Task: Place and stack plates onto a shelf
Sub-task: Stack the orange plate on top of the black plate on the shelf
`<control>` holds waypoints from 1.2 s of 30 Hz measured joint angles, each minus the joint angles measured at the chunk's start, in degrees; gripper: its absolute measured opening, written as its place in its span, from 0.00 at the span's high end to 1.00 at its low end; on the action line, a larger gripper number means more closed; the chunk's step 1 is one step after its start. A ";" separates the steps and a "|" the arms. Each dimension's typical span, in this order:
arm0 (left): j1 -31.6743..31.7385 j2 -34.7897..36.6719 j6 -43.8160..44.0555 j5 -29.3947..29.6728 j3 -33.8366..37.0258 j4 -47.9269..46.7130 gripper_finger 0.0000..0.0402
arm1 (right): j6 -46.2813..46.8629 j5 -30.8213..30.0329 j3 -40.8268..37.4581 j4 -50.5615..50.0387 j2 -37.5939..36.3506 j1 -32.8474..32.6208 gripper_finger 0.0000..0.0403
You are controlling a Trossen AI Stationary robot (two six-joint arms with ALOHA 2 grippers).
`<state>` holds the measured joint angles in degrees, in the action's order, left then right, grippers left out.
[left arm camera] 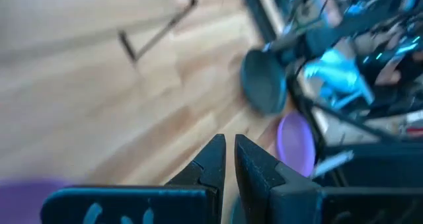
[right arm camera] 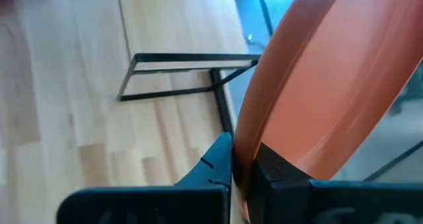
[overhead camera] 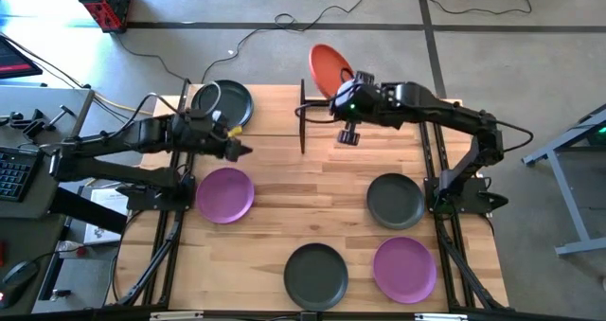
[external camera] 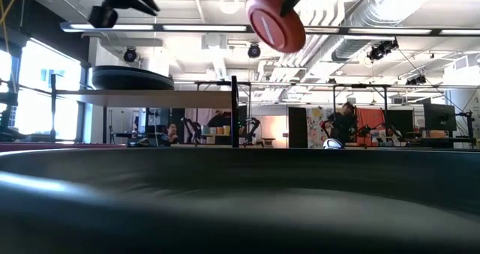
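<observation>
My right gripper [overhead camera: 343,89] is shut on the orange plate [overhead camera: 326,67], high up, just to the right of the shelf's right end; the low view shows this plate [external camera: 276,18] tilted, its underside toward the camera. A dark grey plate [overhead camera: 223,103] lies flat on the shelf's left half [external camera: 150,97]. My left gripper [overhead camera: 240,151] hovers shut and empty between the shelf and a purple plate [overhead camera: 225,193] on the table. Two dark grey plates [overhead camera: 396,200] [overhead camera: 316,274] and another purple plate [overhead camera: 404,269] lie flat on the table. I see no light blue plate. My right gripper [right arm camera: 241,154] pinches the orange plate's rim [right arm camera: 250,145] between its two fingers, one finger on each face. The plate is lifted clear of everything and stands tilted on edge, reaching away from the fingers toward the table's far side.
The shelf's thin black posts [overhead camera: 303,117] stand near the table's middle at the far side; one black leg frame [right arm camera: 192,75] shows below my right gripper. A dark plate's rim [external camera: 240,201] fills the low view's foreground. Cables run across the floor beyond the far edge.
</observation>
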<state>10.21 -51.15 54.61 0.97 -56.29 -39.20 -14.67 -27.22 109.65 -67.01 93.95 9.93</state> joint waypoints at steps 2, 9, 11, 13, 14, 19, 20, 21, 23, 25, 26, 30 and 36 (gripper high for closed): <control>2.22 0.00 -2.30 0.17 0.00 2.92 0.94 | -4.00 0.00 1.55 -0.14 0.02 0.24 1.00; 6.95 -0.25 -9.81 3.77 0.00 18.95 0.94 | -13.69 -2.87 4.01 2.14 0.02 0.22 1.00; 7.76 -0.29 -13.33 2.91 0.00 23.02 0.94 | -15.01 -2.86 4.02 2.28 0.02 0.22 1.00; 8.72 -0.29 -14.58 2.69 -0.02 26.52 0.94 | -16.32 -2.89 4.02 2.14 0.03 0.22 1.00; 9.23 -0.27 -14.48 2.43 -0.02 27.56 0.94 | -17.03 -2.89 4.02 2.15 0.04 0.22 1.00; 13.51 -0.27 -14.38 -2.68 -0.02 29.00 0.94 | -17.64 -2.86 3.95 2.14 0.04 0.26 1.00; 14.50 -0.28 -14.37 -3.64 -0.02 28.97 0.93 | -17.86 -2.85 3.95 2.12 0.04 0.26 1.00; 15.36 -0.29 -14.37 -4.18 -0.02 28.97 0.92 | -18.31 -2.82 3.94 2.08 0.04 0.26 1.00; 16.80 -0.79 -14.36 -5.28 -0.02 29.65 0.90 | -19.50 -2.82 3.93 1.69 0.04 0.26 1.00; 17.41 -1.97 -14.36 -5.61 -0.09 30.36 0.86 | -20.34 -2.72 3.93 1.67 0.04 0.26 1.00; 17.68 -2.74 -14.36 -5.75 -0.09 30.40 0.84 | -20.38 -2.73 3.91 1.66 0.04 0.26 1.00; 18.24 -5.96 -15.65 -5.33 -0.09 33.21 0.77 | -20.51 -2.71 3.91 1.20 0.04 0.26 1.00; 21.63 -9.38 -10.42 -0.46 -0.07 33.89 0.70 | -24.78 -0.78 3.89 -2.64 0.24 0.26 1.00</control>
<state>31.84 -60.53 44.19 0.51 -56.36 -5.31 -39.44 -28.00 113.54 -69.65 94.19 10.20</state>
